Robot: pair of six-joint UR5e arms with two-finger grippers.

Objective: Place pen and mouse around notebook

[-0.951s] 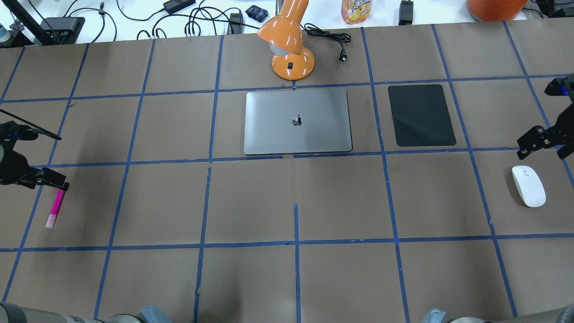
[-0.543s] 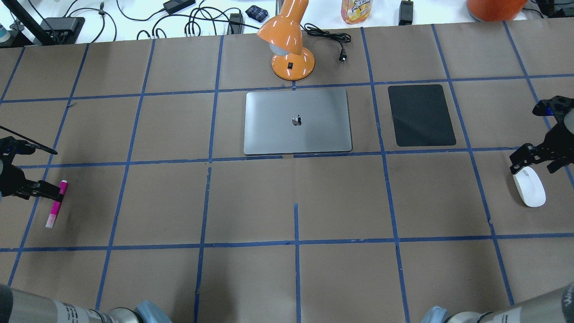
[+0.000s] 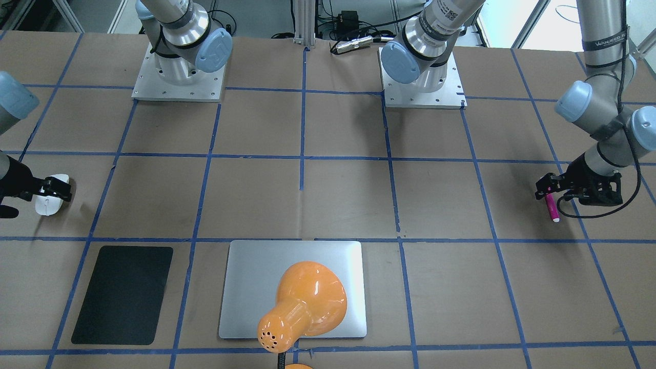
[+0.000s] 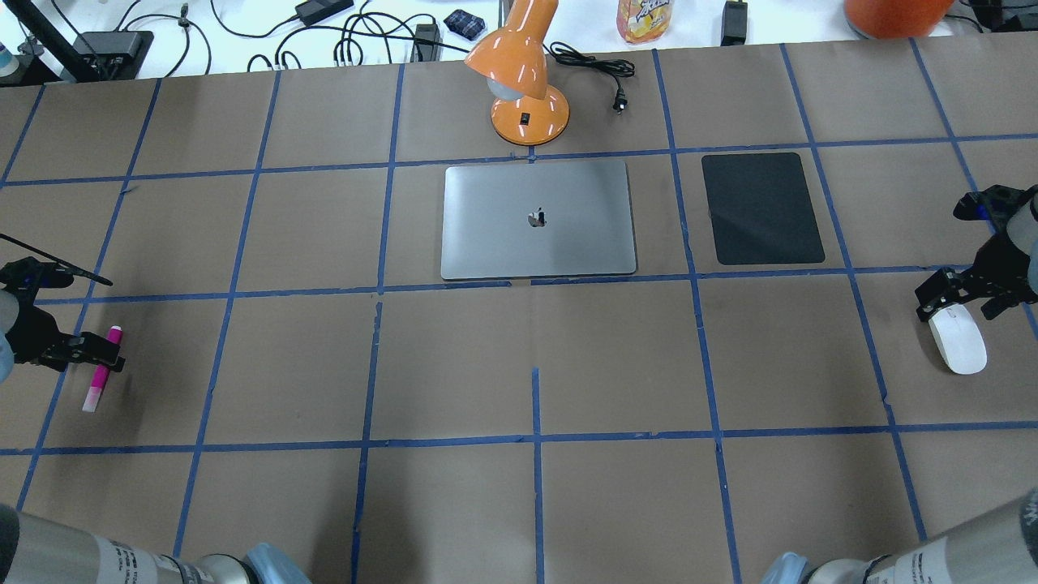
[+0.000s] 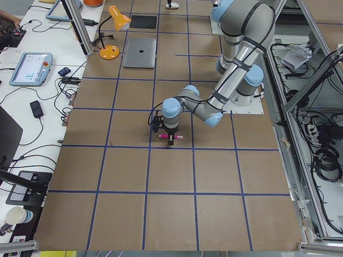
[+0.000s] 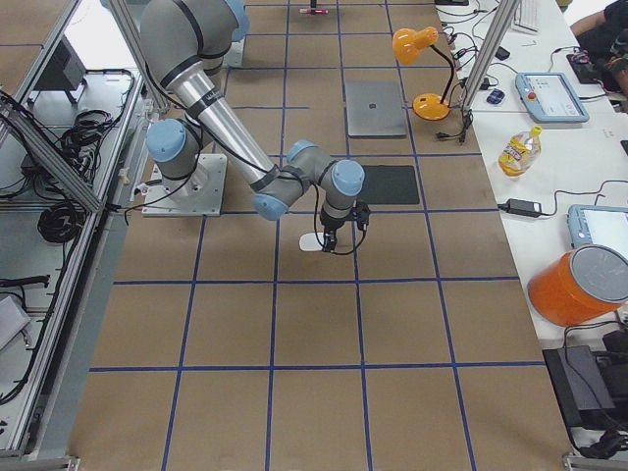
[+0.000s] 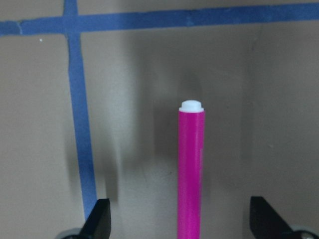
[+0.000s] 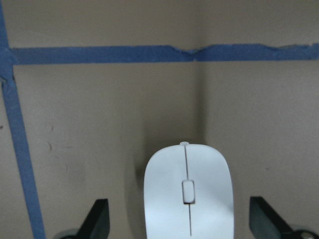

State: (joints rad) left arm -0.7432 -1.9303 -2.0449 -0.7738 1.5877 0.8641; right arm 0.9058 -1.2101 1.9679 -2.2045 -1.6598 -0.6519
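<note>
Two-arm bench (image 4: 454, 365) covered in brown paper and marked into squares by blue tape (image 4: 535, 442).

**Notebook.** The silver-grey notebook (image 4: 537, 243) lies flat and closed at mid-bench, toward the far side as seen from overhead. An orange desk lamp (image 4: 527, 105) stands just beyond its far edge. A black mat (image 4: 762, 208) lies flat beside it on the robot's right, apart from it.

**Pen and left pincer.** The pen (image 4: 96, 388) lies flat at the bench's left margin, well apart from the notebook and nearer the robot than it. The left pincer (image 7: 182, 221) is low over the pen's middle with its fingers (image 7: 99, 221) spread wide. In the left wrist view the magenta barrel runs up the gap between the two fingers, close to the midline, its white-capped end pointing away from the camera. Bare paper shows on both sides of the barrel, so neither finger touches it. From overhead, the pen's pale end projects from the pincer toward the robot.

**Mouse and right pincer.** The mouse (image 8: 188, 174) rests on the bench at the right margin, nearer the robot than the black mat and well apart from the notebook. The right pincer (image 8: 180, 221) is likewise spread wide, one finger to each side of the mouse. The right wrist view shows the white shell centred in the gap, its centre line aligned with the camera axis. A strip of paper is visible between the shell and each finger. Whether the fingertips reach the bench surface cannot be told.
</note>
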